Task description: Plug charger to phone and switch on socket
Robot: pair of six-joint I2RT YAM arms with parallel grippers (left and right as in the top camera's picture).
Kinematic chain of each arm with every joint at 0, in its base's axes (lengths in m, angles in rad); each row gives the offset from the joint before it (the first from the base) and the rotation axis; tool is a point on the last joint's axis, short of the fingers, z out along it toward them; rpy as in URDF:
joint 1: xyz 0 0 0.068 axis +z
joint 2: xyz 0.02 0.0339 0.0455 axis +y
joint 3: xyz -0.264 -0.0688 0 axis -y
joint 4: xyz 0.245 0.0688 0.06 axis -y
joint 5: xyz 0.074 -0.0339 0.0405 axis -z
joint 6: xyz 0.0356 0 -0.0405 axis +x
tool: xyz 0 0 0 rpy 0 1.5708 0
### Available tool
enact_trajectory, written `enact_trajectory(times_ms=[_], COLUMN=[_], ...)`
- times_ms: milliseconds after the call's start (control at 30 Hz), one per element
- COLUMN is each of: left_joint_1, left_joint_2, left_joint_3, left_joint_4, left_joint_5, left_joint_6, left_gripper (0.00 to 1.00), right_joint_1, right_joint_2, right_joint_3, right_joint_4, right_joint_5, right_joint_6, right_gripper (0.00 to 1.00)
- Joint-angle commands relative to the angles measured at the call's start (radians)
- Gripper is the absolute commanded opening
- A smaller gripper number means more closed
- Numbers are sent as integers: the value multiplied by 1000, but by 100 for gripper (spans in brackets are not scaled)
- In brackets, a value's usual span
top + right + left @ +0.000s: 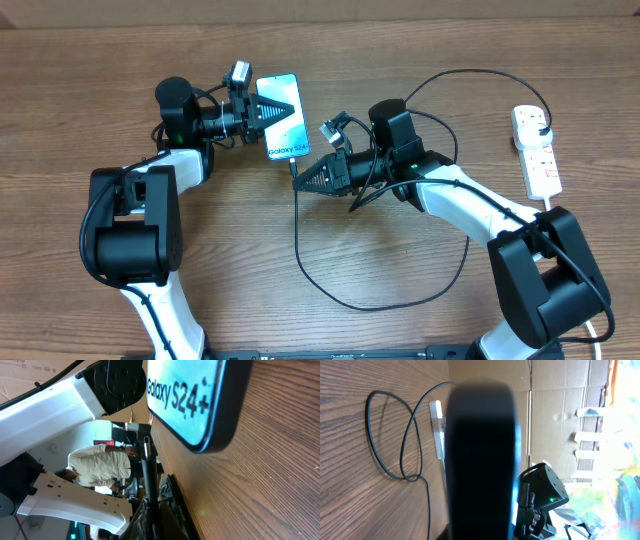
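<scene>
Closest to the overhead camera stand the two black-and-white arms, their bulky shoulder blocks at the near edge of the wooden table (420, 40). From there the left arm reaches up and bends right, so that the left gripper (285, 107) lies over the phone (283, 125); its fingers are together, and they seem pressed on the phone's upper half, though the grip itself is hidden. In the left wrist view a dark blurred shape fills the middle.

From the right the other arm stretches leftward, and the right gripper (299, 180) points at the phone's near end, its claw clamped on the charger (300, 240) just behind the connector tip. That tip sits right at the phone's lower edge; whether it is seated I cannot tell. Black cable runs down, loops across the near table and curls back up behind the right arm.

Far right lies the socket (536, 148), white, well apart from the phone.

Brown cardboard (560, 395) lines the room beyond the table, and the right wrist view shows a person (102, 465) in a pale shirt.
</scene>
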Motion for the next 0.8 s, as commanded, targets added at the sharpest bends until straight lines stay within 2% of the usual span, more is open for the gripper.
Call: enact_trajectory(times_ms=[0,300,500,767], left_joint_1=[-18,-27,-26,-25], left_joint_2=[-9,-9,-9,-9], left_joint_3=[24,24,24,24], left_joint_4=[12,26,134,157], left_joint_5=[8,-7,-10,-4], left_joint_6=[-22,-43,-114,-137], left_gripper=[5,5,4,4], right_joint_1=[-5,-6,-6,-12], right_joint_2=[6,6,9,9], right_joint_3=[0,0,0,0], right_joint_4=[7,25,24,24], right_joint_5=[7,13,13,12], right_joint_6=[8,26,30,31], right_gripper=[4,4,4,4])
